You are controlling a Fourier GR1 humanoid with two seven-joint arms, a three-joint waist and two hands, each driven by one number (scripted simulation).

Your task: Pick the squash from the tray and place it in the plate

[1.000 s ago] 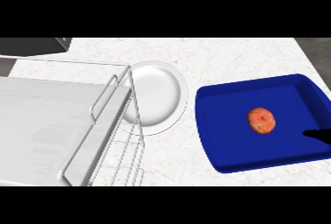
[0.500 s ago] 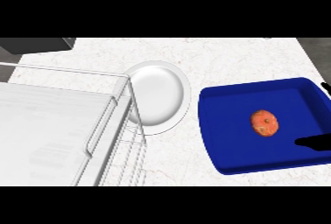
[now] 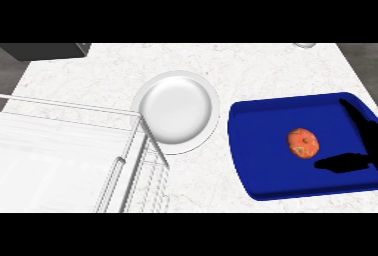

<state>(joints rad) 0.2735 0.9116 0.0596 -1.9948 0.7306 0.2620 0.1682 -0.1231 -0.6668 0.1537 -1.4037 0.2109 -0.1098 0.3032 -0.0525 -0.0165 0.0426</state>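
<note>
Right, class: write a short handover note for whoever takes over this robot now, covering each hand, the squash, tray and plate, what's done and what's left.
Right hand: open over the tray's right side, close beside the squash, holding nothing.
Left hand: not in view.
Squash: lying in the blue tray, not gripped.
Plate: on the counter left of the tray, nothing on it.
Done: nothing yet.
Left: grasp the squash, lift it, carry it left and set it on the plate.

The black right hand shows at the right edge of the frame as two uniformly black shapes. The upper one is long and tapered, the lower one shorter and lumpy. Surface detail cannot be made out.
</note>
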